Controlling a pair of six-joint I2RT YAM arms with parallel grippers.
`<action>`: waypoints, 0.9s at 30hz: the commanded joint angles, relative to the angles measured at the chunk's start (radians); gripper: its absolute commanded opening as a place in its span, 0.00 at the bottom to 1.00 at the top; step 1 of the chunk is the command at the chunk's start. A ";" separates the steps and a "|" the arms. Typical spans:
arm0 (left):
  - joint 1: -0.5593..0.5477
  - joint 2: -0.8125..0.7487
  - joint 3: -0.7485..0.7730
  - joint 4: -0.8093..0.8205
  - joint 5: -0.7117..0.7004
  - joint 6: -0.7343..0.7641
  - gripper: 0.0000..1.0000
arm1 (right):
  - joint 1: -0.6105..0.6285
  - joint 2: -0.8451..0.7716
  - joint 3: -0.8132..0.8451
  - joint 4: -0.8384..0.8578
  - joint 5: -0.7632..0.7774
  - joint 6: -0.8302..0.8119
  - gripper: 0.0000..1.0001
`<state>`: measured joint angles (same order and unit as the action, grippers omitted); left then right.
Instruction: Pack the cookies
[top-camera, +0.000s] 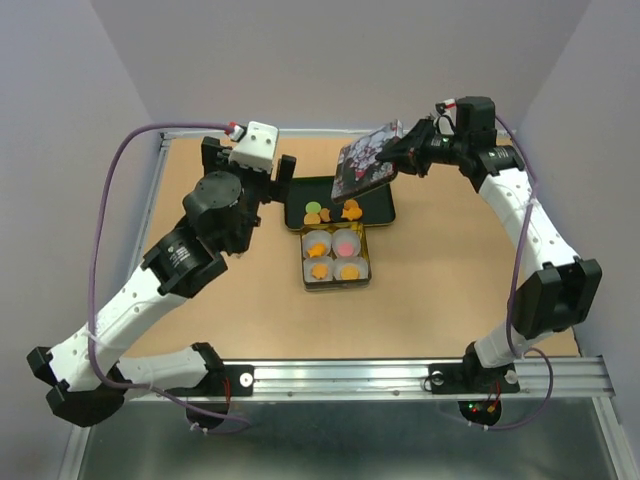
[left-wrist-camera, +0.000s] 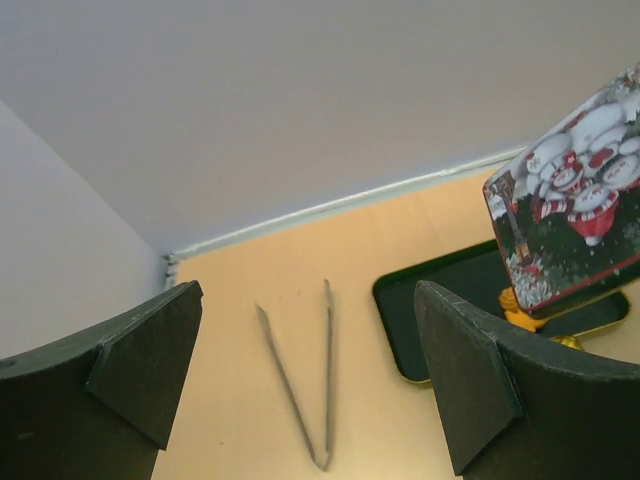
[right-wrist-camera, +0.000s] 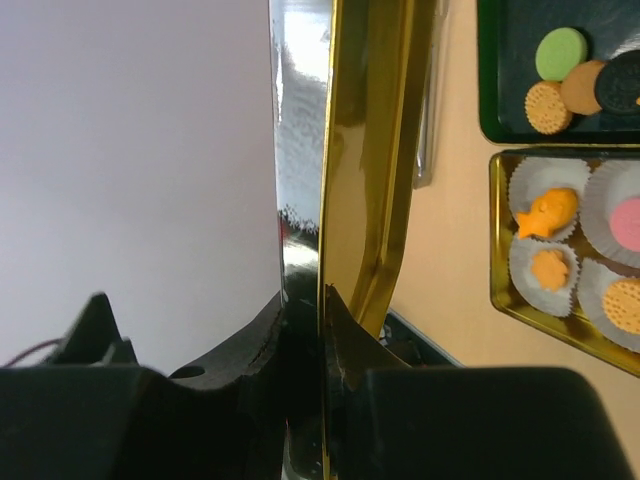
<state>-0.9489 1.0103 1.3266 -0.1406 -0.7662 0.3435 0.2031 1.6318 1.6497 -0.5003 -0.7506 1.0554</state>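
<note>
Cookies lie in two places. Several cookies (top-camera: 325, 212), orange, green and dark, lie on the dark green tray (top-camera: 380, 212). In the gold tin (top-camera: 337, 282) four white paper cups hold an orange fish (right-wrist-camera: 548, 213), a small orange piece (right-wrist-camera: 550, 270), a pink round (right-wrist-camera: 628, 222) and an orange round (right-wrist-camera: 625, 305). My right gripper (top-camera: 398, 160) is shut on the edge of the tin lid (top-camera: 365, 158), printed with snowmen, and holds it tilted above the tray's far side; the grip shows in the right wrist view (right-wrist-camera: 322, 300). My left gripper (top-camera: 248, 165) is open and empty left of the tray.
Metal tongs (left-wrist-camera: 310, 380) lie on the wooden table well below my left gripper (left-wrist-camera: 305, 300), left of the tray (left-wrist-camera: 450, 310). The lid (left-wrist-camera: 575, 215) hangs over the tray's right part. Grey walls enclose the table on three sides.
</note>
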 joint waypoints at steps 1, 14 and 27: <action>0.165 0.053 0.100 -0.148 0.227 -0.274 0.99 | -0.008 -0.105 -0.085 0.052 -0.018 -0.106 0.00; 0.711 0.136 -0.087 -0.019 1.309 -0.822 0.99 | -0.030 -0.302 -0.473 0.420 -0.176 -0.085 0.00; 0.711 -0.025 -0.421 0.213 1.391 -0.995 0.98 | -0.036 -0.386 -1.020 1.362 -0.254 0.410 0.00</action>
<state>-0.2386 1.0348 0.9668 -0.0395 0.5728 -0.5880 0.1761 1.2701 0.6827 0.5404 -0.9657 1.3701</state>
